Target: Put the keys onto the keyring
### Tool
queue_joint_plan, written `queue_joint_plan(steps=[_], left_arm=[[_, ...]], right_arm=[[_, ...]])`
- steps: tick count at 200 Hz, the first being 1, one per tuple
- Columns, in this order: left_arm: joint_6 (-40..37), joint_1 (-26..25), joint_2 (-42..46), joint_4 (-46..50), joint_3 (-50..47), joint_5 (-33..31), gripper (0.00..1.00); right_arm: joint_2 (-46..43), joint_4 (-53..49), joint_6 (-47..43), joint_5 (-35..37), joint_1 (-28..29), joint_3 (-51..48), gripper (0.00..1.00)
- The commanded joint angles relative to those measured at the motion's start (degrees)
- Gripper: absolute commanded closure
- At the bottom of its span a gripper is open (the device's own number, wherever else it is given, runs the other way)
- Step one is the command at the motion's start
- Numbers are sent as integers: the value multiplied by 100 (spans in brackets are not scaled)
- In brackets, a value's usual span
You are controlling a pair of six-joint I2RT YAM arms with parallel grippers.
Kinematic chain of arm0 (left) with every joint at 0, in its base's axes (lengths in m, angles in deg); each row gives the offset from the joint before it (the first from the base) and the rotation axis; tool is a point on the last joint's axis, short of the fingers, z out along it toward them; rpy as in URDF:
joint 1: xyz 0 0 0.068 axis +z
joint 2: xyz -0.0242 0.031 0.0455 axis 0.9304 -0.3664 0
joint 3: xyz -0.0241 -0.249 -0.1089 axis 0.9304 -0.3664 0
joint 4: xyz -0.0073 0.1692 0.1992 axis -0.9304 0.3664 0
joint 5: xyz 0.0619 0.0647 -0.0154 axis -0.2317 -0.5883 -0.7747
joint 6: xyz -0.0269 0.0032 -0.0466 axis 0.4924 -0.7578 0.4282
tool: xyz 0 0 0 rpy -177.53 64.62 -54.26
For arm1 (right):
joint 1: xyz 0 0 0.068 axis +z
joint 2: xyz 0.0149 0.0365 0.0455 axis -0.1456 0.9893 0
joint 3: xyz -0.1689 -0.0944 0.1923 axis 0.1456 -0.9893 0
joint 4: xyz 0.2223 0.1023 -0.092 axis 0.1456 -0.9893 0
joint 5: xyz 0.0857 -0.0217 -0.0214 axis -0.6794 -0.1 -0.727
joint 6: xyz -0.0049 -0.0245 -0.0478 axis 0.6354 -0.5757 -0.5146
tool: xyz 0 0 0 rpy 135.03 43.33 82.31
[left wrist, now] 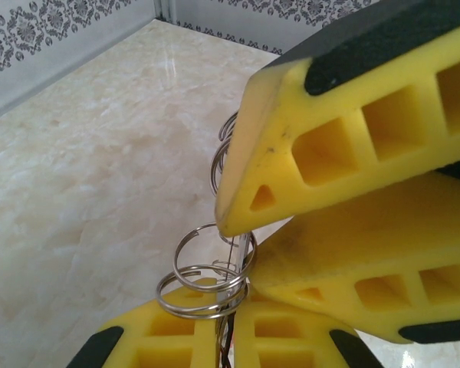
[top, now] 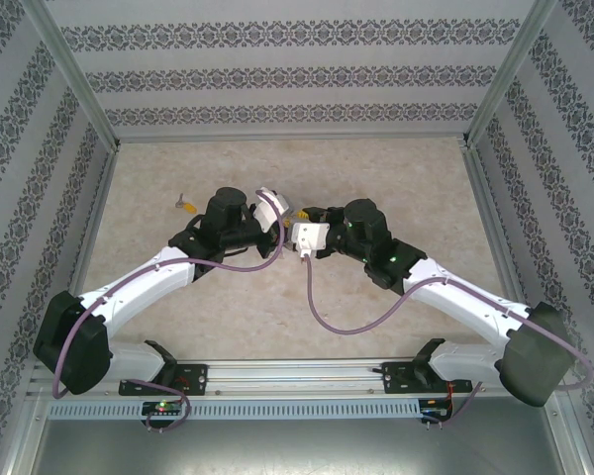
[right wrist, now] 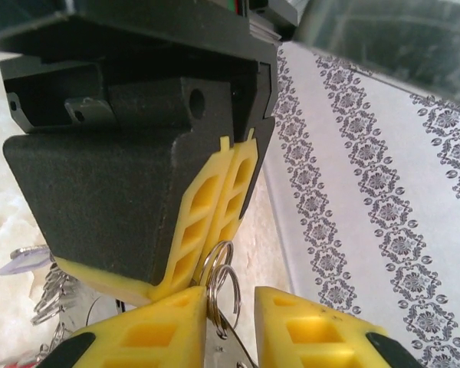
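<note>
Both grippers meet tip to tip over the table's middle. My left gripper [left wrist: 230,310] is shut on the thin metal of the keyring [left wrist: 227,337], and small silver split rings [left wrist: 203,284] sit just above its fingertips. The keyring's bunch of small keys [right wrist: 47,285] hangs beside the left gripper's black body [right wrist: 100,192]. A silver key blade [right wrist: 228,354] with two split rings [right wrist: 228,287] lies against the left finger of my right gripper [right wrist: 234,307]; its jaws stand apart, with a gap beside the right finger. Another of the keys [top: 185,205], yellow-tagged, lies on the table at the left.
Patterned walls with metal posts [top: 79,89] enclose the beige table [top: 396,168] on three sides. A purple cable [top: 327,317] loops over the table near the right arm. The right gripper's yellow fingers [left wrist: 330,146] crowd the left wrist view.
</note>
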Motion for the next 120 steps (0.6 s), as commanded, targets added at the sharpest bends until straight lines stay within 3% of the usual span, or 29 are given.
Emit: queue_joint_plan(steps=[1,53,120], left_arm=[[106,-107,74,-277,219,400,100],[156,-107,106,-281,169,271,100],[203,-98,115,-456,78,158,100]], right_arm=[[138,-160,-92,351,52,194,76],[146,-188,224,522,37,104,92],[71,-234,1090,8,-276,-97,96]])
